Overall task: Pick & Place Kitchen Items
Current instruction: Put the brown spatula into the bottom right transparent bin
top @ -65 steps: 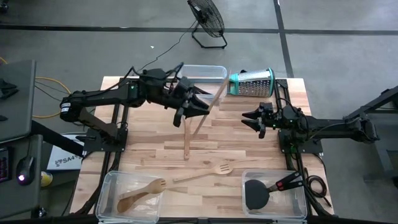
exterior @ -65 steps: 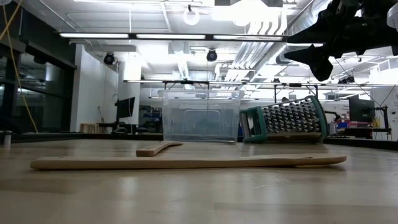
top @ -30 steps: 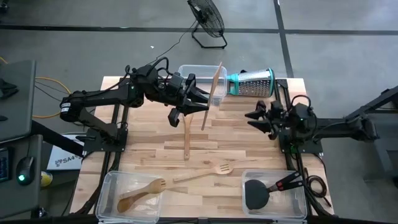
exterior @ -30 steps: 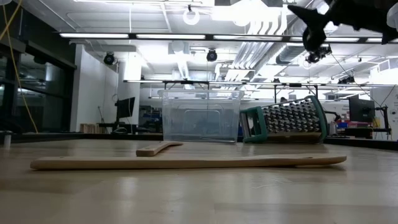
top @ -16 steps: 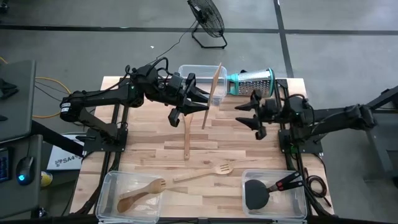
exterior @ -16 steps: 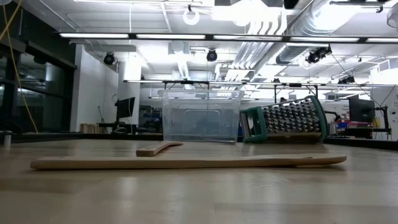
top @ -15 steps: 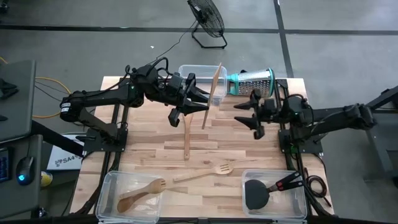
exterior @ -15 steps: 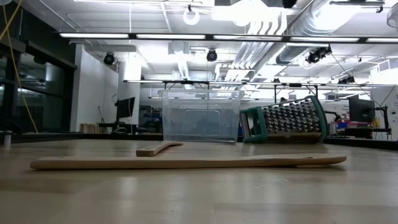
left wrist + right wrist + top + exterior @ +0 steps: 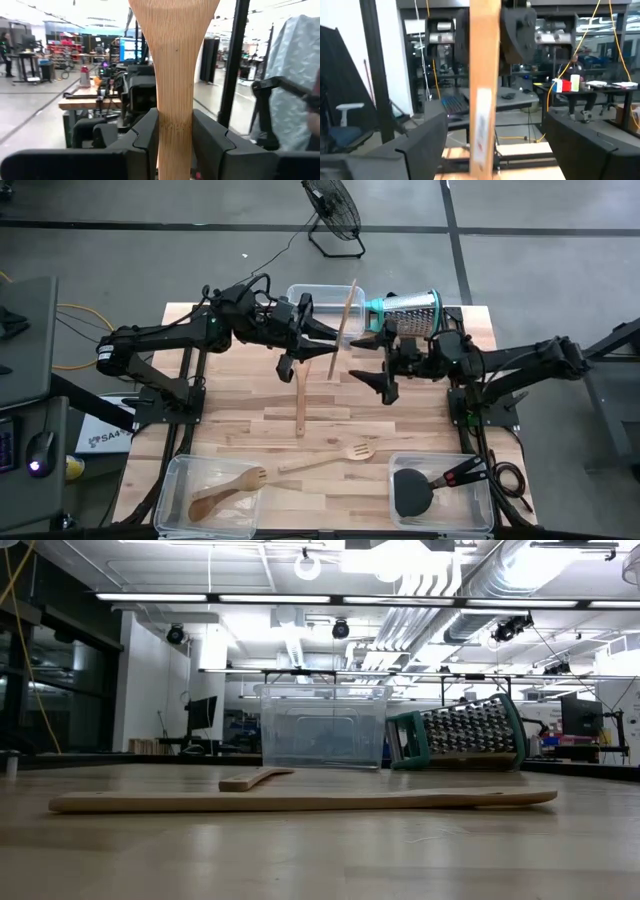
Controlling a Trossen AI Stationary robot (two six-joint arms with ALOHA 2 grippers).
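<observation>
Left end effector (image 9: 318, 348) clamped on pale wooden spatula (image 9: 342, 326), held upright above far-centre of surface (image 9: 240, 405). Right end effector (image 9: 376, 358), fingers spread, has swung in from the right toward it; handover looks imminent

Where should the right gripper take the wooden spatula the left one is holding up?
Probably on the bare handle just below the left gripper. The wooden spatula stands raised and tilted, clamped low on its neck, blade up. The right gripper, open, already faces it from the right, so come in level from there, fingers straddling the handle's narrow edges.
</observation>
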